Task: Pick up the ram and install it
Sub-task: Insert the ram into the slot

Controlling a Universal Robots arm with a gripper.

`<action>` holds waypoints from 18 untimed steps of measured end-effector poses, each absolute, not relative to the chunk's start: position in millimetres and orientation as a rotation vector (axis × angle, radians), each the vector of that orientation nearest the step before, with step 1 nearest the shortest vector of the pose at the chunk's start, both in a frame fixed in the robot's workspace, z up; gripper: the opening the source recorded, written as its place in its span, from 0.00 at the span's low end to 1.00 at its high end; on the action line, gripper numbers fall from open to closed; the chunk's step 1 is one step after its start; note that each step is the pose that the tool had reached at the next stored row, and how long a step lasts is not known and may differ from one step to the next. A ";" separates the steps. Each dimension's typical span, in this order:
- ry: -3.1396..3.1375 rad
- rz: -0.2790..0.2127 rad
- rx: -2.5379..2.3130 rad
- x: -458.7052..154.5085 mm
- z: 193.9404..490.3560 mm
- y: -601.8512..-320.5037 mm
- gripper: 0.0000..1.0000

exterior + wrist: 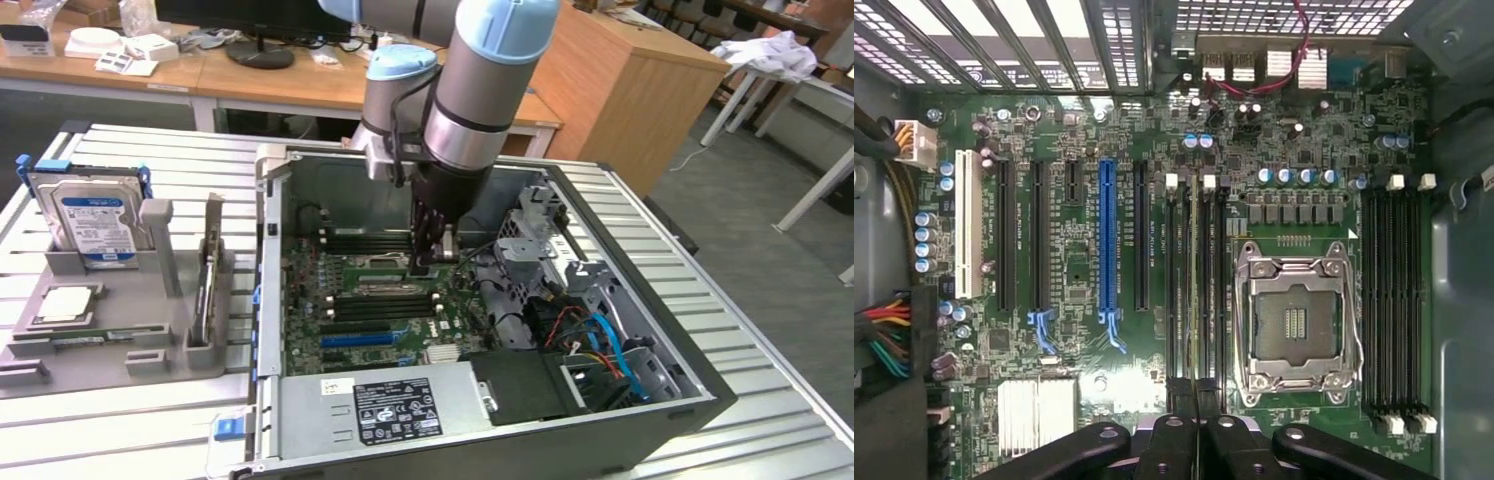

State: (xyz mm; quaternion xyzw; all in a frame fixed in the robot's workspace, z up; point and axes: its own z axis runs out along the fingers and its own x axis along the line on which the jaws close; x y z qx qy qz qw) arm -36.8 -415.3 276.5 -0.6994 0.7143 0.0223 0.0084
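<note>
The ram [1194,280] appears edge-on as a thin greenish stick running straight out from my gripper [1194,396]. It lies along the bank of black memory slots with white clips [1172,270], between the blue slot [1109,250] and the CPU socket [1294,320]. The fingers [1179,410] are pressed together on its near end, so the gripper is shut on the ram. In the exterior view the gripper [430,262] reaches down inside the open computer case [274,300], low over the motherboard [350,330] beside the socket. Whether the stick touches the slot I cannot tell.
A second bank of black memory slots [1394,300] lies beyond the socket. A power supply [387,405] and loose cables [601,340] fill the case's near end, with a metal drive cage [534,235] beside the arm. A hard drive [94,215] stands in a grey holder [120,340] at the exterior view's left.
</note>
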 end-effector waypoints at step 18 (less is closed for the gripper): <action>2.229 0.068 -2.187 -36.8 270.3 -415.3 0.12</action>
